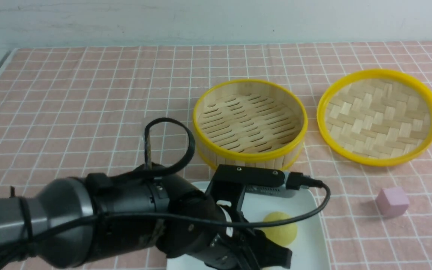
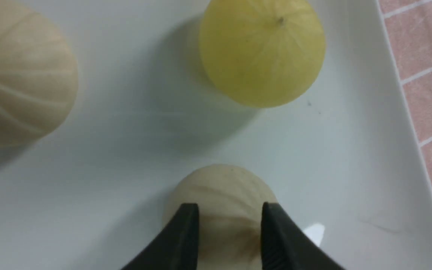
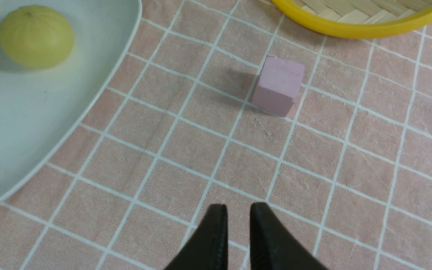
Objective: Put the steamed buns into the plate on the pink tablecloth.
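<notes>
Blocking much of the front view, the left arm [image 1: 126,217] is covering most of the plate [image 1: 309,243], so only the yellow bun [image 1: 280,228] is showing there, and the plate's near edge is running out of frame. The left gripper [image 2: 230,212] is appearing clearly only in its wrist view. There its two black fingers are standing apart directly over a beige bun [image 2: 221,185], which is spreading wider than the gap between them. Whether they are touching it is hard to tell. A second beige bun [image 2: 17,75] is being cut off by that picture's edge.

All three buns are sitting inside the glossy white plate, which is lying on the pink tablecloth [image 1: 88,93] just in front of the steamer basket [image 1: 249,156]. That slatted bamboo basket, yellow-rimmed, is standing empty, with the woven lid [image 1: 379,112] lying flat beside it. A small pink cube [image 1: 392,201] is resting on the cloth near the plate. The right gripper [image 3: 238,212] is hovering over bare cloth, its fingers parted by a narrow gap and gripping nothing.
</notes>
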Robot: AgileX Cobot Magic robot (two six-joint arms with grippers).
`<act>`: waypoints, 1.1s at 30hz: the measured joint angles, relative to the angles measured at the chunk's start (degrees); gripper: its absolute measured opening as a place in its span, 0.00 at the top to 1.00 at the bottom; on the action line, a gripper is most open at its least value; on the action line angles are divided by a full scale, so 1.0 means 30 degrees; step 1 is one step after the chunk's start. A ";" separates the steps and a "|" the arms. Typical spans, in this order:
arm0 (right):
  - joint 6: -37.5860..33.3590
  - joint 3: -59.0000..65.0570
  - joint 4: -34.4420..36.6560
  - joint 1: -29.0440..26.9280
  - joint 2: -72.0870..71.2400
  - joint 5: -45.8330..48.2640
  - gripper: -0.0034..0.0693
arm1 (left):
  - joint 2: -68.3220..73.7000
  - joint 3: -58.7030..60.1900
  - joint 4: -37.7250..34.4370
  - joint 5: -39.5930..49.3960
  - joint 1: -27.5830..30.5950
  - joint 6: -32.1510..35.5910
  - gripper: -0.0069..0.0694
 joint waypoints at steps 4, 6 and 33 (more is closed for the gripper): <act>0.0000 0.0000 0.0000 0.0000 0.0000 0.0132 0.78 | -0.0780 -0.1495 0.0333 0.2131 0.0164 -0.0306 0.48; 0.0000 0.0000 0.0000 0.0000 -0.0006 0.0173 0.78 | -0.1603 -0.2609 0.1065 0.3199 0.0242 -0.0339 0.49; -0.0459 -0.0380 0.0625 0.0000 -0.5415 -0.4262 0.97 | -0.3405 -0.4796 0.5098 0.5779 0.0346 -0.0429 0.91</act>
